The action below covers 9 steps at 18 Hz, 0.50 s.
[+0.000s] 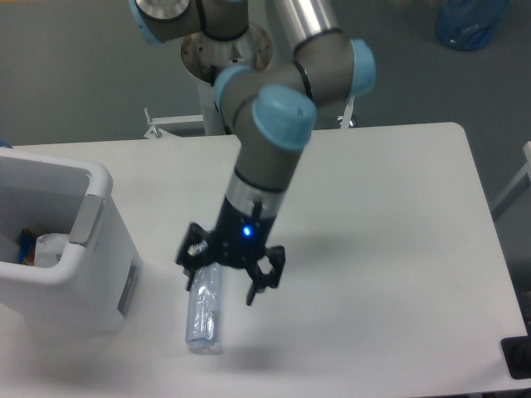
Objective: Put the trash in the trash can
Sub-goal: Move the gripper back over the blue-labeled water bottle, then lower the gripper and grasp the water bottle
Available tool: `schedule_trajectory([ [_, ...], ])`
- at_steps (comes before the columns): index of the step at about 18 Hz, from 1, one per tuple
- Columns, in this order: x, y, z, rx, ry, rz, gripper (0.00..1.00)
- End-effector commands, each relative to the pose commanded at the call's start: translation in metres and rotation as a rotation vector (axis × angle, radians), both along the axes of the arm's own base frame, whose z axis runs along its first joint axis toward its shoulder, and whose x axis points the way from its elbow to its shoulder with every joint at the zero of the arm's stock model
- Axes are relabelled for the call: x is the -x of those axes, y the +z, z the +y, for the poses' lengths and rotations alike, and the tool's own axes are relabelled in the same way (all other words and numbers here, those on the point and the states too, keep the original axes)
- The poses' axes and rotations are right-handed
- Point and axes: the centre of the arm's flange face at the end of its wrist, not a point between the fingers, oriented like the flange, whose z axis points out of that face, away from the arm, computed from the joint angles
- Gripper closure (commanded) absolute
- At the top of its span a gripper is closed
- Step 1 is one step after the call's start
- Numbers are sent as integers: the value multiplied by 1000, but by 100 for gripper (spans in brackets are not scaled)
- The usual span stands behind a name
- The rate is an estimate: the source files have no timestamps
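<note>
The pincer (224, 279) hung open well above the top end of the bottle (204, 319), with one finger (190, 269) on each side of it. It held nothing. The pincer hid the cap end of the bottle, so only the clear body showed, lying flat on the white counter (390, 249). The fingers did not touch the bottle. The arm (274, 149) came down from the back, bent at a blue-capped joint, and pointed the pincer down at a slant. The white trash can (79, 274) stood to the left, near the bottle, and its left side was cut off by the picture's edge. Inside it lay a whitish bag (48, 246), only partly in view.
</note>
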Motion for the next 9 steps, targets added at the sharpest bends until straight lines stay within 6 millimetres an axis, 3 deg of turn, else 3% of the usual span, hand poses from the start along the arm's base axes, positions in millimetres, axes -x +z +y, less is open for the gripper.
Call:
schedule_trajectory([
  [3, 0, -21, 8, 49, -7, -49, 0],
  [9, -10, -64, 54, 261, -56, -66, 0],
])
